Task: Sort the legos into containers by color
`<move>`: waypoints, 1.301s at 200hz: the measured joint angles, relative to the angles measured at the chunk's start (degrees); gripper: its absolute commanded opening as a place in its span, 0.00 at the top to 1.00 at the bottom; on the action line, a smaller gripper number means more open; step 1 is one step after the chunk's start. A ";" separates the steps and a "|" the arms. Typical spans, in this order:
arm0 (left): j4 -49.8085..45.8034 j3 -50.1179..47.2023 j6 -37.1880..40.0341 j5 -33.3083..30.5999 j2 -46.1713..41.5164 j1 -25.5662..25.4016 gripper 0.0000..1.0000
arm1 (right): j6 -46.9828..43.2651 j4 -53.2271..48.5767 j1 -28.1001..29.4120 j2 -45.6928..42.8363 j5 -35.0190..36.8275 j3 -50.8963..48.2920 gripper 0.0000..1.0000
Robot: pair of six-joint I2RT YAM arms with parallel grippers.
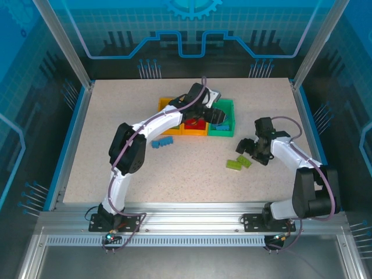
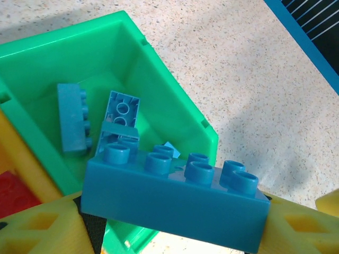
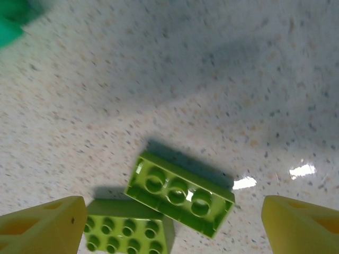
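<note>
My left gripper (image 2: 175,214) is shut on a blue lego (image 2: 175,203), held studs up over the near corner of the green container (image 2: 175,106). Inside that container lie other blue legos (image 2: 71,119). From above, the left gripper (image 1: 218,116) hangs over the green container (image 1: 231,125), with two orange-yellow containers (image 1: 164,104) (image 1: 195,131) to its left; the nearer one holds red pieces. My right gripper (image 3: 172,225) is open just above the table. Between its fingers lies a lime lego (image 3: 180,193), hollow side up, and a second lime lego (image 3: 127,230) lies beside it. The top view shows this gripper (image 1: 253,148) by the lime pair (image 1: 239,163).
Two blue legos (image 1: 163,142) lie on the table left of centre, in front of the containers. The left arm (image 1: 151,125) stretches across the table above them. Blue side walls (image 1: 72,136) and a metal front rail (image 1: 192,212) bound the speckled table.
</note>
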 measured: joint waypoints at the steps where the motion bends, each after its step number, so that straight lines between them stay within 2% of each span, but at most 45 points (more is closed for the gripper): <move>1: 0.00 0.07 0.00 0.02 0.07 0.00 0.35 | 0.17 -0.02 0.02 0.00 -0.04 -0.13 0.12; 44: 0.02 1.20 0.00 1.07 2.36 0.00 0.28 | 3.43 -0.42 0.70 -0.13 -0.33 -1.90 0.09; 63: 0.04 1.92 -0.04 1.42 2.84 0.00 0.17 | 4.61 -0.35 0.70 -0.15 -0.48 -2.47 0.08; 67: 0.00 2.03 -0.09 1.44 2.89 0.00 0.12 | 4.76 -0.35 0.70 -0.15 -0.52 -2.58 0.08; 70: 0.02 2.08 -0.22 1.44 2.91 0.00 0.04 | 5.03 -0.28 0.70 -0.15 -0.55 -2.67 0.08; 74: 0.07 2.16 -0.11 1.49 2.91 0.00 0.01 | 5.16 -0.22 0.72 -0.15 -0.61 -2.78 0.08; 145: 2.19 -0.07 -1.81 1.40 1.53 -0.66 0.01 | 8.15 2.43 1.46 2.99 -0.94 -3.56 0.08; 260: 8.96 -24.90 -2.99 -0.87 -18.25 -1.60 0.01 | 10.03 0.63 2.21 7.67 0.87 -0.72 0.10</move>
